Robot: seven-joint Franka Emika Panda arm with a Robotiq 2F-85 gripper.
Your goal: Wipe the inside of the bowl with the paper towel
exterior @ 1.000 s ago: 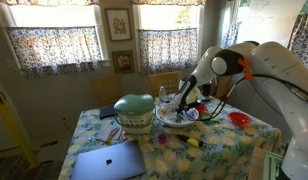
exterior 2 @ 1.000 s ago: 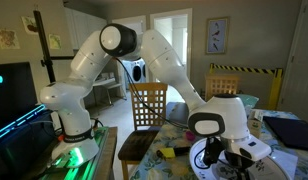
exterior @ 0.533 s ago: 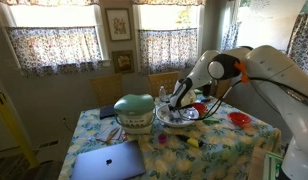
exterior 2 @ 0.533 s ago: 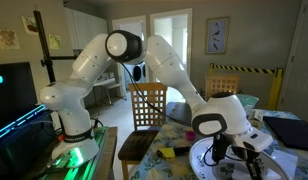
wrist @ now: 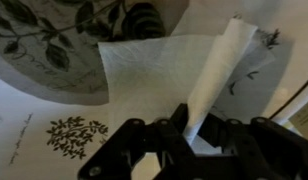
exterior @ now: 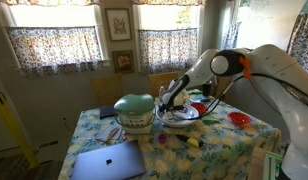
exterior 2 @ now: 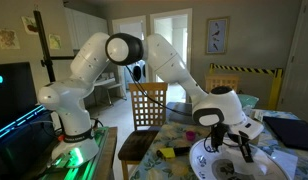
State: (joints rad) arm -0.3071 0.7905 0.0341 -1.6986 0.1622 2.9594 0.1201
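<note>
The bowl sits on the floral table next to the pale green pot; it also shows in the exterior view from behind the arm and fills the wrist view with its leaf-patterned white inside. My gripper is shut on the paper towel, a white sheet pinched between the fingers and draped onto the bowl's inside. In the exterior views the gripper reaches down into the bowl.
A pale green lidded pot stands beside the bowl. A grey laptop lies at the table's front. A small red dish and small yellow and pink items lie nearby. A wooden chair stands behind the table.
My gripper has swept across the bowl with the paper towel, shifting toward the green pot's side. The bowl has stayed in place.
</note>
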